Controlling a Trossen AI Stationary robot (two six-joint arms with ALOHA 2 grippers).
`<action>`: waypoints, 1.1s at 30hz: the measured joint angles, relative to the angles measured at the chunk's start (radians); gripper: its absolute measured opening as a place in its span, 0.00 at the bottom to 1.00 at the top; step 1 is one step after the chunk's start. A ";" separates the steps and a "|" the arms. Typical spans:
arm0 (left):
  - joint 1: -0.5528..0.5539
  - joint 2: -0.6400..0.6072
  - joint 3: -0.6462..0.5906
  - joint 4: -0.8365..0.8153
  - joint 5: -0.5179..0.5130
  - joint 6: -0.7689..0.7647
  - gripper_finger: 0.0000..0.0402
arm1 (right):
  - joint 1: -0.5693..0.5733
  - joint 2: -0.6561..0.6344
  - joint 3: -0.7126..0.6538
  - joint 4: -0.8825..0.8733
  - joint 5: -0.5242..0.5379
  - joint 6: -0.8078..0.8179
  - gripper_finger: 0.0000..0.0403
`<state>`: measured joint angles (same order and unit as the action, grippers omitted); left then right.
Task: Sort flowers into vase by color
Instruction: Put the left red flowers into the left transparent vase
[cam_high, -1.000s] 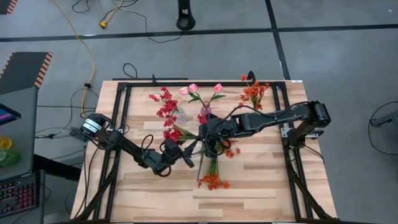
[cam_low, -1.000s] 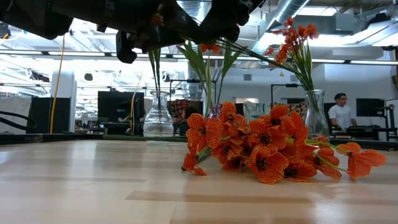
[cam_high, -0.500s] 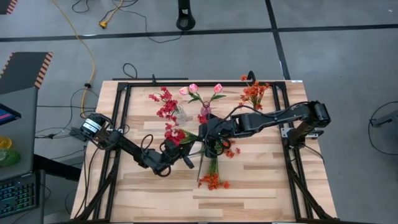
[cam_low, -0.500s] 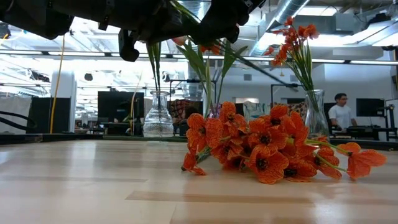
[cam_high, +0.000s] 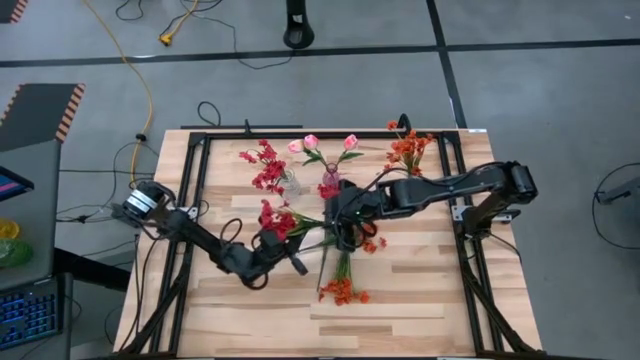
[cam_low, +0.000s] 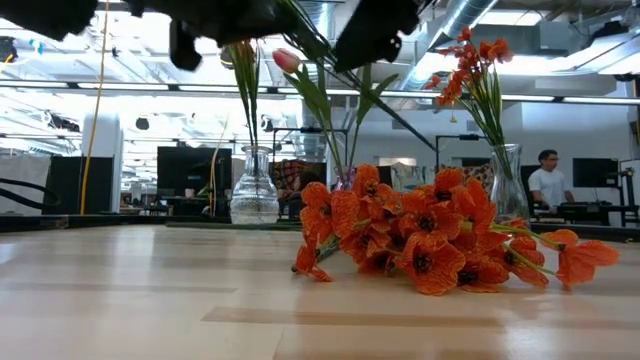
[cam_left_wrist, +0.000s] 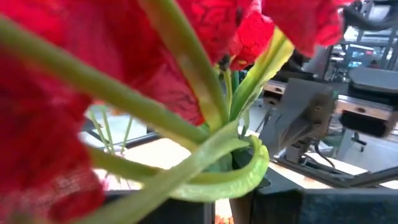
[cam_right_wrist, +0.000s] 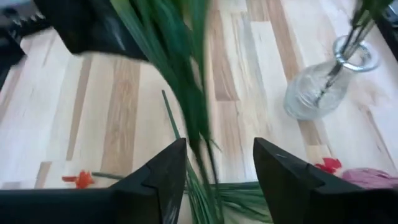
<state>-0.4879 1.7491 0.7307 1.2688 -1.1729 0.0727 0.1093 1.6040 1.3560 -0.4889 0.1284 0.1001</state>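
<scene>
**High view: red sprig passed to left arm**

Left end effector (cam_high: 283, 252) is clamped on the green stem of a red-blossomed artificial sprig (cam_high: 275, 216); stem's long axis runs across the table toward the right end effector (cam_high: 340, 232), whose fingers stand apart around the stem, not gripping. The clear glass vase holding red sprigs (cam_high: 289, 185) lies beyond, nearest the left arm. Pink vase (cam_high: 330, 177) holds pink buds; far-right vase (cam_high: 416, 168) holds orange. Orange sprigs (cam_high: 342, 288) lie loose on the wooden table (cam_high: 420, 300).

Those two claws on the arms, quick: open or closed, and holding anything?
Left gripper: closed on the red flower sprig.
Right gripper: open, holding nothing; green stems hang between its fingers.
</scene>
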 joint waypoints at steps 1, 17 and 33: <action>-0.010 -0.011 0.000 0.000 -0.017 0.018 0.01 | 0.000 -0.010 0.000 -0.016 0.000 0.000 0.53; -0.253 -0.358 0.000 -0.434 -0.200 0.108 0.01 | 0.008 -0.059 0.000 -0.107 0.002 -0.003 0.53; -0.216 -0.686 0.127 -0.854 -0.040 0.310 0.01 | 0.006 -0.044 0.000 -0.106 0.004 -0.002 0.53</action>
<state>-0.7041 1.0635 0.8577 0.4152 -1.2125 0.3830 0.1154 1.5604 1.3560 -0.5946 0.1325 0.0978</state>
